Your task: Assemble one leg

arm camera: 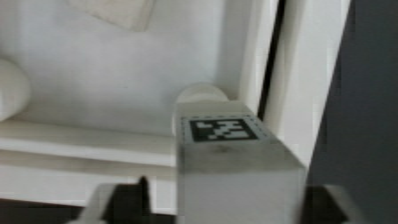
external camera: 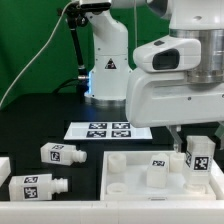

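Leg: the leg [arm camera: 222,130] stood upright between the fingers of the pincer [arm camera: 228,196], low over the square panel [external camera: 125,182], near its edge on the exterior view's right.
Pincer: closing on the block's two flat sides, above the tag.
Handling: probably light, rigid plastic. The smooth faces could slip or twist, so a flat-side hold suited it.
Stub end: pointed downward, hidden from both views.
Edges: the panel's raised rim ran just beside the leg, and a tagged block [external camera: 158,172] was near.
Open room: bare panel floor lay between them. The spare legs [external camera: 58,152] on the counter [external camera: 30,130] and the marker board [external camera: 98,129] were well apart.
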Controlling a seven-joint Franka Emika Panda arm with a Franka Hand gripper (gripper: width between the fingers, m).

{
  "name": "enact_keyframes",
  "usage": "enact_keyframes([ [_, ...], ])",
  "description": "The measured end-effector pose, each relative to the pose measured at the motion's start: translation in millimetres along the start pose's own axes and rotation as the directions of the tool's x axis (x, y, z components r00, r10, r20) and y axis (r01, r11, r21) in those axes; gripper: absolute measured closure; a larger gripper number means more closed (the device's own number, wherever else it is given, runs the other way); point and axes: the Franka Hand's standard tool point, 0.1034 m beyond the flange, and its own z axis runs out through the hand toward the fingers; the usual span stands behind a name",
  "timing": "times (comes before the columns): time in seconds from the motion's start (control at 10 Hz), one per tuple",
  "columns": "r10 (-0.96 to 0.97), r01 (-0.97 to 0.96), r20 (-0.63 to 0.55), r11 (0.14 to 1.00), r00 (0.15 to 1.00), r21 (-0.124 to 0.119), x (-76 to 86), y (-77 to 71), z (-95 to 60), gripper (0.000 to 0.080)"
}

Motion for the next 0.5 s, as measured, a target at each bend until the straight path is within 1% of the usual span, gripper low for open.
enact_keyframes([
  [0.1, 0.001, -0.001, 0.0, 1.0, 1.0, 0.0, 0.0, -0.1, 0.1, 0.0518],
  [0.5, 0.065, -0.065, 0.0, 0.998, 0.998, 0.001, 0.0, -0.1, 0.1, 0.0518],
])
